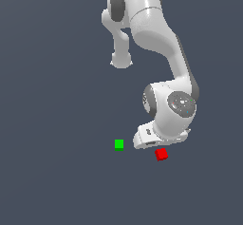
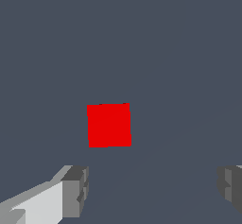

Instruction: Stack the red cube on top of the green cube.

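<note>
My gripper (image 2: 150, 190) hangs spread wide and empty above the grey floor (image 1: 57, 181), the red cube (image 2: 108, 125) lying just ahead of its fingers, not yet between them; the green cube (image 1: 119, 144) sits apart, toward the exterior view's left.

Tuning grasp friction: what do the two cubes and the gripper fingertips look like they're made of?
Red cube: flat, uniformly bright red, matte, no texture or highlight; material can't be told from the render. Green cube: same flat look in green. Fingertips: dull dark grey blocks, possibly rubber-like pads, on a glossy white gripper body that suggests painted plastic or metal.
</note>
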`<state>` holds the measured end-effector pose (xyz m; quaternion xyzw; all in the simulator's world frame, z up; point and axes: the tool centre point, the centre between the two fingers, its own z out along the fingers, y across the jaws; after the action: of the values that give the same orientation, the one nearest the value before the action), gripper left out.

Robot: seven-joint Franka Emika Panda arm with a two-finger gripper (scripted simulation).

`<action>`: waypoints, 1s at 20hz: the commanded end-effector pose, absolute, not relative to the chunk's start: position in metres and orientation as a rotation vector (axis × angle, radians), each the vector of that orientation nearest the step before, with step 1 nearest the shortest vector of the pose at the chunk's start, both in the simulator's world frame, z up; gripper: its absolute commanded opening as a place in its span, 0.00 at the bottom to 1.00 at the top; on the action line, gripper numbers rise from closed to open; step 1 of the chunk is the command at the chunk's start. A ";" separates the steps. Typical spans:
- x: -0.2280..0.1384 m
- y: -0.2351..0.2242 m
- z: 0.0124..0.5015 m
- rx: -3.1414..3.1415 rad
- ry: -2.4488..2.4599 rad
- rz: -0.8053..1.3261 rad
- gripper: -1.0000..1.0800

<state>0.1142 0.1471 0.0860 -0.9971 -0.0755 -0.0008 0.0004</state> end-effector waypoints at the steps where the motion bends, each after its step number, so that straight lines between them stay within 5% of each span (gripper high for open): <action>1: 0.120 0.157 0.081 -3.131 -0.256 -0.002 0.96; 20: 0.134 0.181 0.069 -3.127 -0.301 0.000 0.96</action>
<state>0.1341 0.1813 0.0697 -0.9954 -0.0957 -0.0001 0.0000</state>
